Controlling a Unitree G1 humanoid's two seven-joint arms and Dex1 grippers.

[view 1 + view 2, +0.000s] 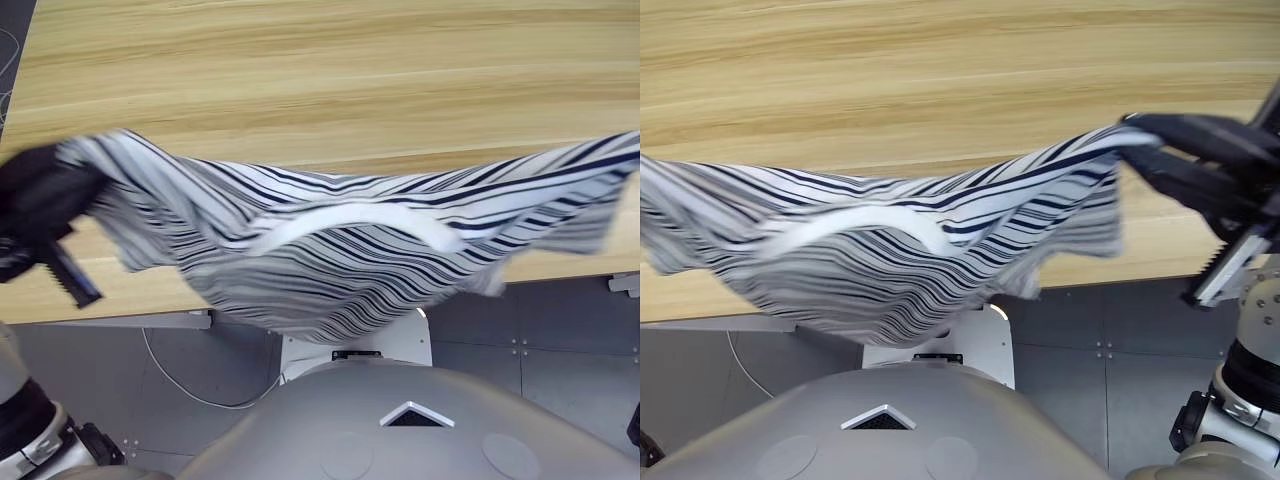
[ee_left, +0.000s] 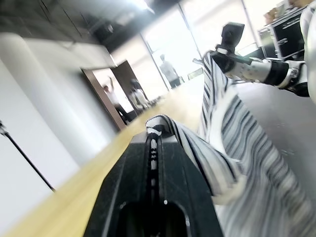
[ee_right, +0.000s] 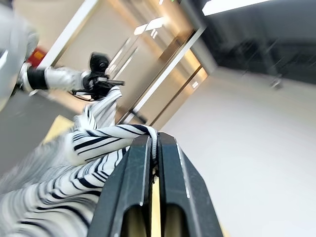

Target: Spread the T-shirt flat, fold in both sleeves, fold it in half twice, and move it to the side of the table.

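T-shirt (image 1: 340,250) hangs stretched between your 2 claws, sagging over the near edge of the worktop (image 1: 330,80). Your left claw (image 2: 154,143) pinches its left end, your right claw (image 3: 153,140) its right end.

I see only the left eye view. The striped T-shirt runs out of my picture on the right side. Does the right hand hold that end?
Observer: Yes. In the right eye view the right hand is shut on the T-shirt at its far end, raised off the table.
Operator: Is much cloth inside that hand?
Observer: Little. In the right wrist view a narrow fold of the edge is pinched at the fingertips.
Operator: And my left hand?
Observer: In the left wrist view the left hand is shut on a similar small fold at its tips.
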